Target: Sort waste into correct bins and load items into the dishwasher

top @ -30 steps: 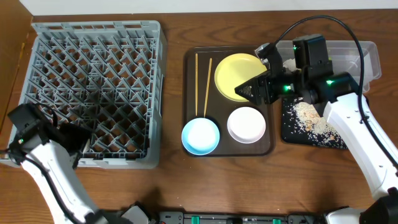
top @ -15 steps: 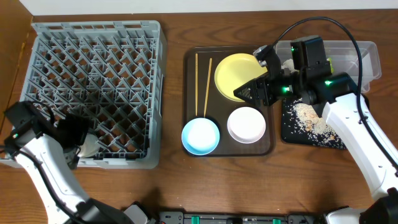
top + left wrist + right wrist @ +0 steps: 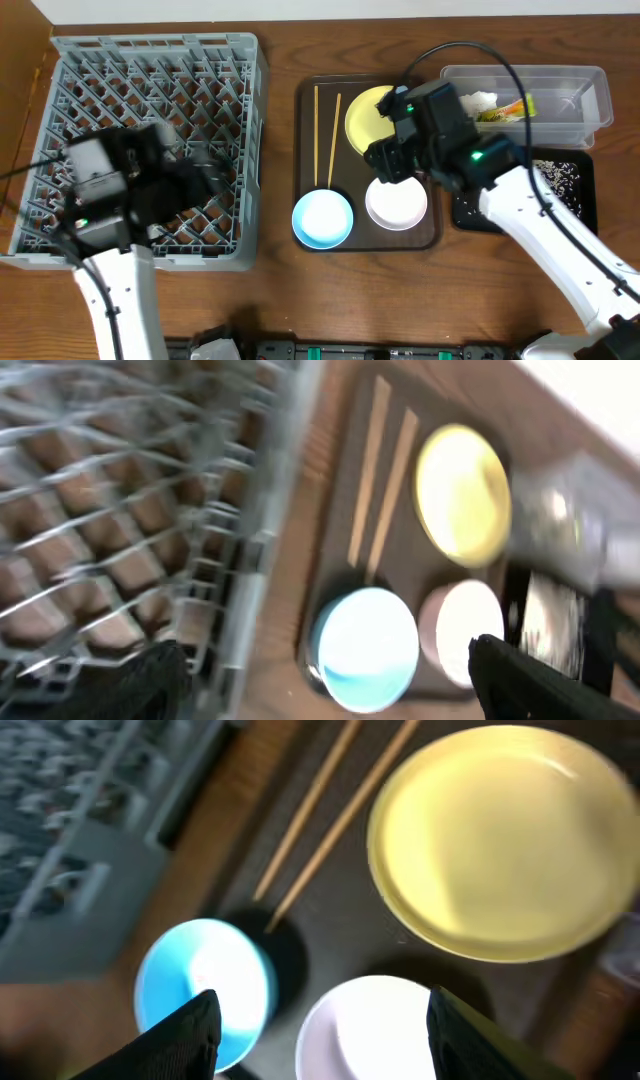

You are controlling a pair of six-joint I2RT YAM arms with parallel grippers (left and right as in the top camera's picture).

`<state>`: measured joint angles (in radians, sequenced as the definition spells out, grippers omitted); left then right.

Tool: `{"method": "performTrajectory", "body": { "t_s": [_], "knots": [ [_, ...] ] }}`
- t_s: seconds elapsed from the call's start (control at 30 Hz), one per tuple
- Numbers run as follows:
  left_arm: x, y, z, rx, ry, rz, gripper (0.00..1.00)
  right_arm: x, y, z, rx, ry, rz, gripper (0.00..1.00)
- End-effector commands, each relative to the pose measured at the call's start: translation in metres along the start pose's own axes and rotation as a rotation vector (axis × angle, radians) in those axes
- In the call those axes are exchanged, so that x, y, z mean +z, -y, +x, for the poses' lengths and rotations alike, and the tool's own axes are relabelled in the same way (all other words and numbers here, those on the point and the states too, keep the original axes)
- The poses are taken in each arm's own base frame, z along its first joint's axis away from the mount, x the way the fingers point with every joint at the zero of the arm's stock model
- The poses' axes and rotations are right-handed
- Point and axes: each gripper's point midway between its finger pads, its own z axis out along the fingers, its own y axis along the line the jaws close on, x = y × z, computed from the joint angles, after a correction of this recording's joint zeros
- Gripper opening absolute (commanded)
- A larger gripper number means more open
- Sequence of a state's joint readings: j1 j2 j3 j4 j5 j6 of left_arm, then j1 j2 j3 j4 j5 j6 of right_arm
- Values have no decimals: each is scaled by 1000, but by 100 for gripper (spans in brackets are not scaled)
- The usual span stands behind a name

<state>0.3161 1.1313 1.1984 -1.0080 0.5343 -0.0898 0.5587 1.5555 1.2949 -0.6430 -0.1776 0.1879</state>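
The grey dishwasher rack (image 3: 150,100) stands at the left. On the dark-brown serving tray (image 3: 305,95) lie the chopsticks (image 3: 325,125), the yellow plate (image 3: 362,115), the light-blue bowl (image 3: 322,218) and the white bowl (image 3: 397,203). My right gripper (image 3: 385,160) is open and empty above the white bowl (image 3: 370,1030), between it and the plate (image 3: 500,840). My left gripper (image 3: 215,172) is open and empty over the rack's right part, facing the light-blue bowl (image 3: 365,650). The clear tub (image 3: 570,100) holds the tissue (image 3: 480,100) and the wrapper (image 3: 512,108). The black tray (image 3: 560,180) holds rice scraps.
The rack's right wall (image 3: 270,540) stands between my left gripper and the serving tray. A strip of bare wooden table (image 3: 278,150) separates rack and tray. My right arm (image 3: 530,230) crosses over the black tray.
My left arm swung from the rack's front-left corner up over the rack towards the right. My right gripper moved slightly left and towards the front over the serving tray, uncovering the tub.
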Motion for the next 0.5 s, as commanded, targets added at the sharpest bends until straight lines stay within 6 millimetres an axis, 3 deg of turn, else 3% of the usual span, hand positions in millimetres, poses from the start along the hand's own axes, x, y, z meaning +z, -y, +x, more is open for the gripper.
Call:
{"method": "performTrajectory", "body": {
  "t_s": [0.0, 0.1, 0.17, 0.27, 0.47],
  "knots": [
    [5, 22, 11, 161, -41, 9, 91, -6, 16, -8, 22, 47, 146, 70],
    [10, 34, 18, 213, -66, 22, 92, -6, 16, -8, 22, 47, 147, 82],
    [11, 37, 20, 224, -72, 29, 99, -6, 16, -8, 21, 47, 146, 86],
    [11, 38, 21, 224, -74, 31, 99, -6, 16, -7, 22, 43, 147, 98],
    [11, 38, 21, 225, -73, 30, 98, -6, 16, -7, 22, 43, 147, 99]
  ]
}}
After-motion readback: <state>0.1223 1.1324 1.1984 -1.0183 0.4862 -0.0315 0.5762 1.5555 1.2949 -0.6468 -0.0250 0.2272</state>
